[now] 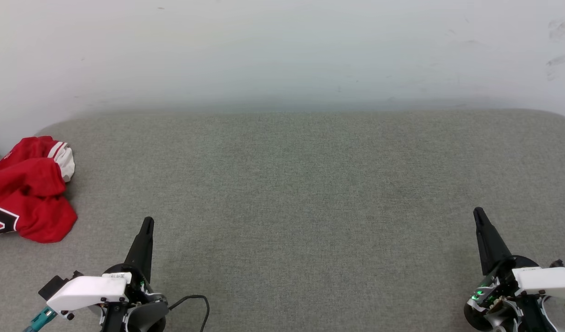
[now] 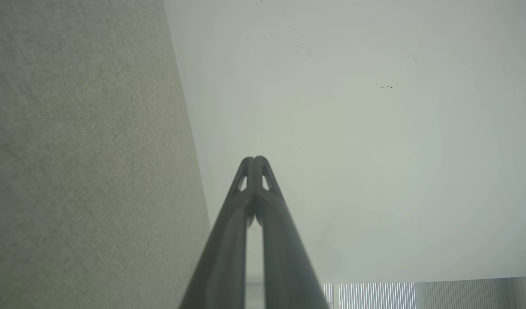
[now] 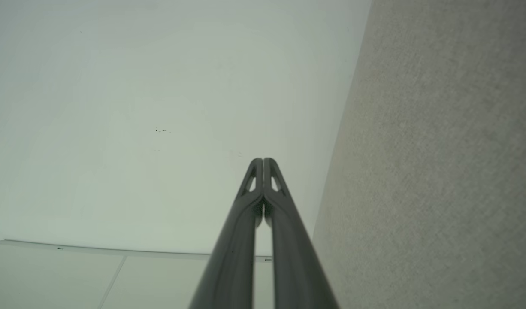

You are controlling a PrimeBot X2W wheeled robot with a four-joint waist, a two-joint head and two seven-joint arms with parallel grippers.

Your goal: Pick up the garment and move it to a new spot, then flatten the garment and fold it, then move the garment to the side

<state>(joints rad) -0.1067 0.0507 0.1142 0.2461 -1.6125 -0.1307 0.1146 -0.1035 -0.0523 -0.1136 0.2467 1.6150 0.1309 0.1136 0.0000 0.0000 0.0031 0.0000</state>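
Left hand (image 1: 147, 222) and right hand (image 1: 479, 213) hovering empty, wrist views showing fingers (image 2: 228, 240) pressing together, head view showing garment (image 1: 29, 193) lying crumpled far left

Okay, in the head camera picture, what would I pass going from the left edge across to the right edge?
Crumpled red jersey shirt with white, striped-trim sleeve → left gripper, long dark fingers shut → right gripper, long dark fingers shut. All lie over the grey fabric surface.
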